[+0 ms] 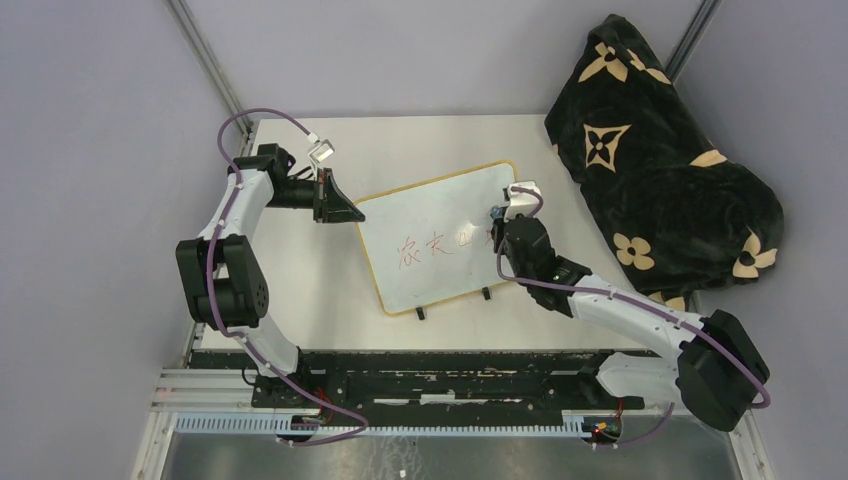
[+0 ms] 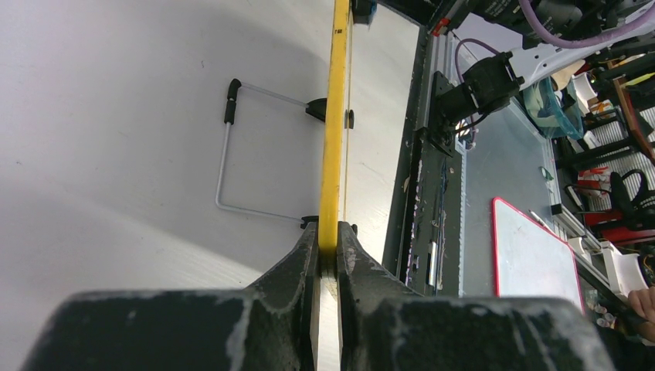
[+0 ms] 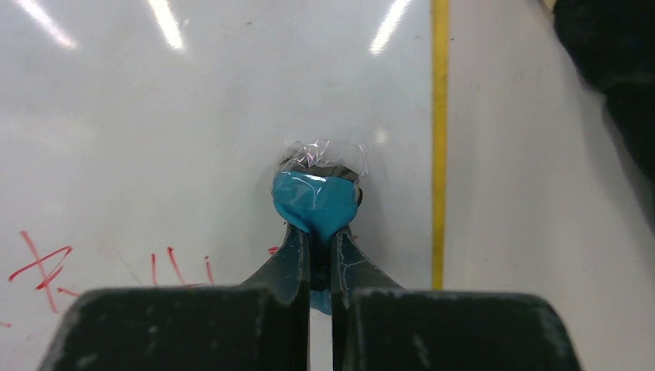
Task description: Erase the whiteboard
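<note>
Whiteboard point(image 1: 440, 225) is clamped at its nine-o'clock edge by my left gripper point(image 2: 328, 251) so my right gripper point(image 3: 318, 247), pinching the blue eraser point(image 3: 315, 202), can scrub the red writing point(image 1: 432, 246).

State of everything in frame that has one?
left gripper: shut on the whiteboard's yellow edge
right gripper: shut on the blue eraser
blue eraser: held against the board face
whiteboard: not clean, red writing across its middle
blanket: crumpled in a heap
</note>
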